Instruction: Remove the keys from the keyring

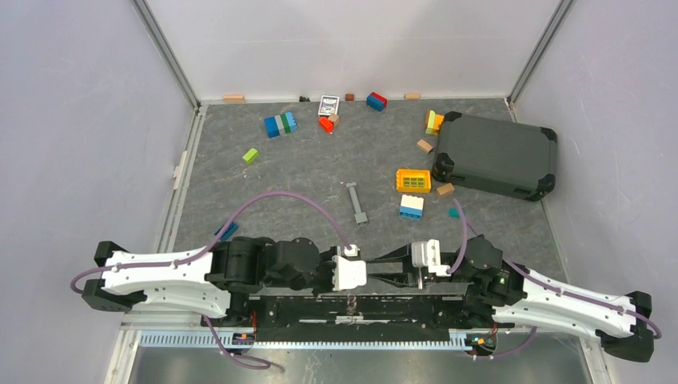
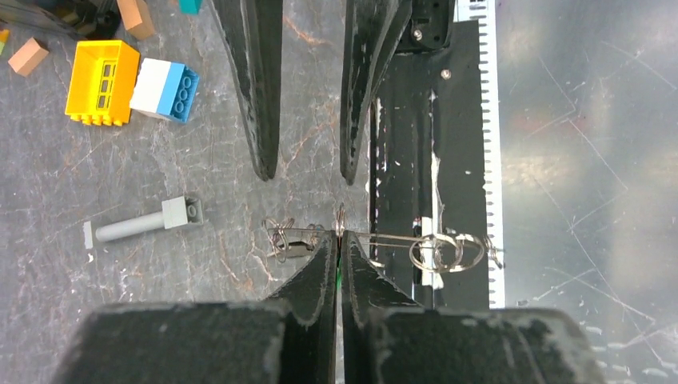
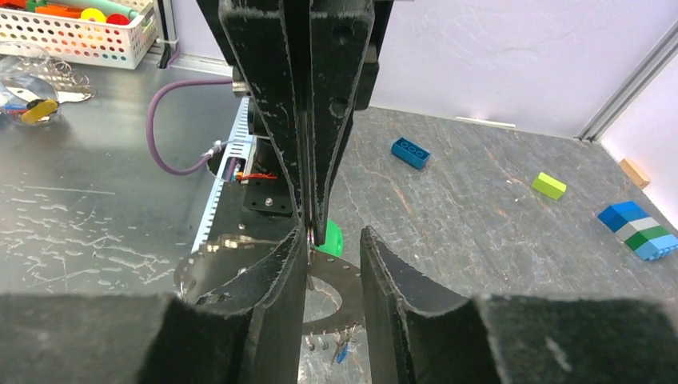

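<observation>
My left gripper (image 2: 340, 236) is shut, with a sliver of a green key head between its pads. The thin silver keyring (image 2: 340, 218) pokes edge-on out of its tips. Silver wire loops (image 2: 448, 252) stick out to the right over the black base, and smaller loops (image 2: 280, 236) to the left. In the right wrist view the green key (image 3: 331, 238) shows just behind the left fingertips (image 3: 316, 200). My right gripper (image 3: 334, 234) stands open right at them, its left finger against them. From the left wrist camera, the right gripper (image 2: 307, 178) points in from above, jaws apart.
A long grey bar (image 1: 357, 203) lies mid-table, with a yellow grid block (image 1: 413, 180) and a white-and-blue brick (image 1: 411, 206) to its right. A dark case (image 1: 496, 154) sits at the back right. Loose bricks lie along the far side. The black mounting rail (image 1: 304, 308) runs under both grippers.
</observation>
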Robot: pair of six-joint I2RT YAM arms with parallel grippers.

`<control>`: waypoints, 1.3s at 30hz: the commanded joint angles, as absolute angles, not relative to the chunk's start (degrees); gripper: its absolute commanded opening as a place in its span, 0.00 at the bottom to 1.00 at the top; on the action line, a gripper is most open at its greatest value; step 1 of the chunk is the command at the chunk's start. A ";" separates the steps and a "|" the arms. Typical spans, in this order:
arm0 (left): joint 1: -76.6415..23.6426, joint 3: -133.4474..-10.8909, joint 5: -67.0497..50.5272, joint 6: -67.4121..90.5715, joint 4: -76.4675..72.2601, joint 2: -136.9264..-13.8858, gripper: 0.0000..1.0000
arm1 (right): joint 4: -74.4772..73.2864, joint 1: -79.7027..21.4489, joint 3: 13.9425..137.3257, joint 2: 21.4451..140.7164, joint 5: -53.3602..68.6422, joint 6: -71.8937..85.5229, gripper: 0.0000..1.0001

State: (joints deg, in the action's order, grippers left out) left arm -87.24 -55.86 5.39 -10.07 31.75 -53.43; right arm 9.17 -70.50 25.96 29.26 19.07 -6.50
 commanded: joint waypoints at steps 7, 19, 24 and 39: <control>-87.40 -68.46 5.77 -14.02 45.70 -61.02 0.02 | 11.32 -70.58 27.09 33.86 18.80 -3.83 0.35; -87.40 -73.31 6.98 -14.83 50.70 -65.78 0.02 | 14.67 -70.57 25.69 36.84 19.18 -0.27 0.33; -87.41 -74.00 7.27 -14.93 51.39 -66.86 0.02 | 16.33 -70.58 24.97 37.69 19.04 1.70 0.33; -87.40 -73.87 8.26 -14.03 51.33 -66.67 0.02 | 16.17 -70.58 25.05 39.91 19.25 3.08 0.28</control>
